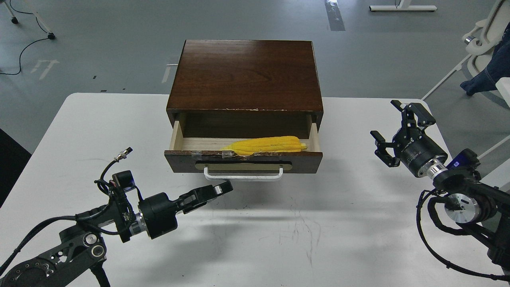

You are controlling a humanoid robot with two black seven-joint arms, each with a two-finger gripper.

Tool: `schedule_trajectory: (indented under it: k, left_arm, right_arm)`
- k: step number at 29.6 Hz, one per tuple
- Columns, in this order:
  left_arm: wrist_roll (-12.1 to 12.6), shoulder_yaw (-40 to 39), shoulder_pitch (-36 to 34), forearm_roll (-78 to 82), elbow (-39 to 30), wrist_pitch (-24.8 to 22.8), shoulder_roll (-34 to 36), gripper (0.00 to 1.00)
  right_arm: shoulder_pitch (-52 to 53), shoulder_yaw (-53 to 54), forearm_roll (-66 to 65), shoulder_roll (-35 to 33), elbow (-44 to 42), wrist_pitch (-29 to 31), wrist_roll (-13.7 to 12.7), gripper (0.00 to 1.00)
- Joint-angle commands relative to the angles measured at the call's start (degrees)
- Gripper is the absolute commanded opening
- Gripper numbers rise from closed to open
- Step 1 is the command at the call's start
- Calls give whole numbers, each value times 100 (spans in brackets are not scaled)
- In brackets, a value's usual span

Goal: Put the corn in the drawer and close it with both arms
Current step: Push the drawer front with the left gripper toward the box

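- White table [99, 131] carries one brown cabinet [245, 73]; its drawer [243, 161] stands pulled out.
- One yellow corn cob [266, 145] lies inside the drawer.
- Left gripper [217, 190], fingers together, empty, near the handle [243, 174].
- Right gripper [394, 133] spread wide, empty, well apart.

Grey floor [119, 48] with a black cable [24, 50]; white table [358, 223], scuffed; white chair [480, 38] at right.

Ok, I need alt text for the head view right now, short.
A yellow corn cob lies inside the open drawer of a dark wooden cabinet on a white table. The left gripper hovers just below the drawer's white handle; the right gripper, open, hangs off to the right.
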Motion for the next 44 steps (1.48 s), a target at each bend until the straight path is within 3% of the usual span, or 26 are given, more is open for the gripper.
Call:
schedule_trajectory:
  k: [1, 44]
  left_arm:
    - [0, -16, -5, -1, 39, -5, -2, 0]
    - [0, 10, -612, -1, 488, -40, -37, 0]
  right_arm:
    - [-17, -6, 0, 0, 0, 0, 1, 100]
    - [-149, 3, 0, 0, 8, -9, 1, 100]
